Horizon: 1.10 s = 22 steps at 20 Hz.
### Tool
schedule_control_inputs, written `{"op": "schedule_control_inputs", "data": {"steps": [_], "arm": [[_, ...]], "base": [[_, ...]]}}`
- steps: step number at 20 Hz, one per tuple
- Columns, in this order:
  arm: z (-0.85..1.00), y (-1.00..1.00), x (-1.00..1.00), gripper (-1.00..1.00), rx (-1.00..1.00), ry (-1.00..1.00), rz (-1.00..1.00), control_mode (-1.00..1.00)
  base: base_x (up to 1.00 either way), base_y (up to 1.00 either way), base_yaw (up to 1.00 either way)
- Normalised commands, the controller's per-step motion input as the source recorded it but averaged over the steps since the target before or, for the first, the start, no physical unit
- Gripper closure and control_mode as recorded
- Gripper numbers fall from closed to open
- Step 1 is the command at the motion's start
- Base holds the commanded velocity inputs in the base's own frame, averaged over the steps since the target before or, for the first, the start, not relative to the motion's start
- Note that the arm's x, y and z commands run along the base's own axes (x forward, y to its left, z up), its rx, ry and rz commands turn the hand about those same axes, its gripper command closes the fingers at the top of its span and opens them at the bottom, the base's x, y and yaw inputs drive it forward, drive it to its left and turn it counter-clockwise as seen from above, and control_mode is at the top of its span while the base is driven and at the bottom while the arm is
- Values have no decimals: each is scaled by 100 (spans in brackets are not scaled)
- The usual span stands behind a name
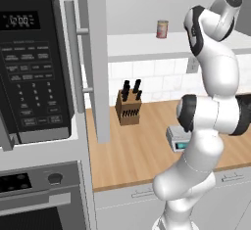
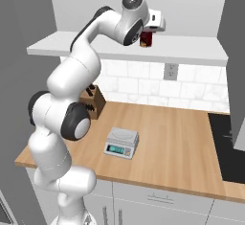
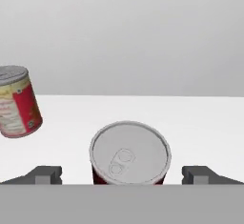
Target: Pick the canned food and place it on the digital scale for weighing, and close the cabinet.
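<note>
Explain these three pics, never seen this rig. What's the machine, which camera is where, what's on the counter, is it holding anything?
It is a rendered kitchen with one white robot arm on a base that can drive. Two pictures come from cameras on that base, behind the arm to its left and right. The third looks out from the hand itself.

The arm reaches up to the white shelf of an open wall cabinet. Its gripper has its jaws wide open, one on each side of the canned food, a dark red can. Nothing is held yet.

Another can, with a red and yellowish label, stands further along the shelf.

On the wooden counter below sit the digital scale, with nothing on its platform, and a knife block. A black microwave is at the left.
</note>
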Motion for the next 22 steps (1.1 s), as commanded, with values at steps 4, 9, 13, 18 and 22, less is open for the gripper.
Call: {"op": "schedule_control_inputs", "data": {"steps": [4, 9, 13, 18, 22], "arm": [[-4, 0, 19, -100, 0, 0, 0, -100], [-11, 0, 21, -100, 0, 0, 0, -100], [-12, -23, 1, -100, 0, 0, 2, -100], [-16, -1, 0, -100, 0, 0, 1, -100], [-14, 16, 4, -100, -1, 0, 0, -100]], "base": [[0, 0, 0], [0, 0, 0], [0, 0, 0], [0, 0, 0], [0, 0, 0]]}}
